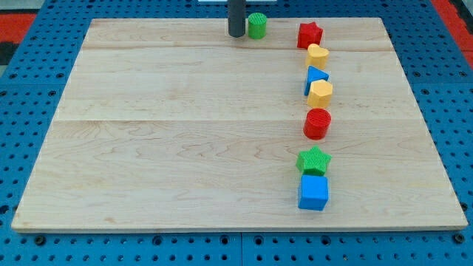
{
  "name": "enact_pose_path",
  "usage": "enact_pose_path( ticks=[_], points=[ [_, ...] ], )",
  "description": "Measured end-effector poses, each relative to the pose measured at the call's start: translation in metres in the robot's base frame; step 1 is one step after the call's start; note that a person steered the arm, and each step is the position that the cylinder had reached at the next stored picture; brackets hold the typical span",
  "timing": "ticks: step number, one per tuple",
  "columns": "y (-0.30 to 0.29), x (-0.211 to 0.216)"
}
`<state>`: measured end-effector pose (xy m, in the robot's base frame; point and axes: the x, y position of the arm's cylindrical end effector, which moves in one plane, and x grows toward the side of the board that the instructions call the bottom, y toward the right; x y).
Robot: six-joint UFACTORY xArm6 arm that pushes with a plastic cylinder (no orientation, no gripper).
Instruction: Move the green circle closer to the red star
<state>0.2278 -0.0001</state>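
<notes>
Standing beside the board, a pale, smooth wooden top with faint grain lying on a blue pegboard, I see my tip, the blunt end of a dark rod with nothing to open or close and nothing held, at the view's top edge, just to the left of the green circle. Whether they actually touch is hard to say from this angle; they look very near or barely in contact. The green circle is a short ribbed cylinder, probably light, rigid plastic that should slide easily on the wood, though being round it may roll off to one side if pushed off-centre, so the push ought to land squarely on its left face. Further right, well apart from it, sits the red star, with a column running down the view below it: a yellow heart-like block, a blue triangle, a yellow block, a red cylinder, a green star and a blue cube.
</notes>
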Motion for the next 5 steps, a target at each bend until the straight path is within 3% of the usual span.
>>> enact_pose_path(
  ticks=[2,5],
  points=[
    [0.011,-0.031],
    [0.072,-0.031]
  ],
)
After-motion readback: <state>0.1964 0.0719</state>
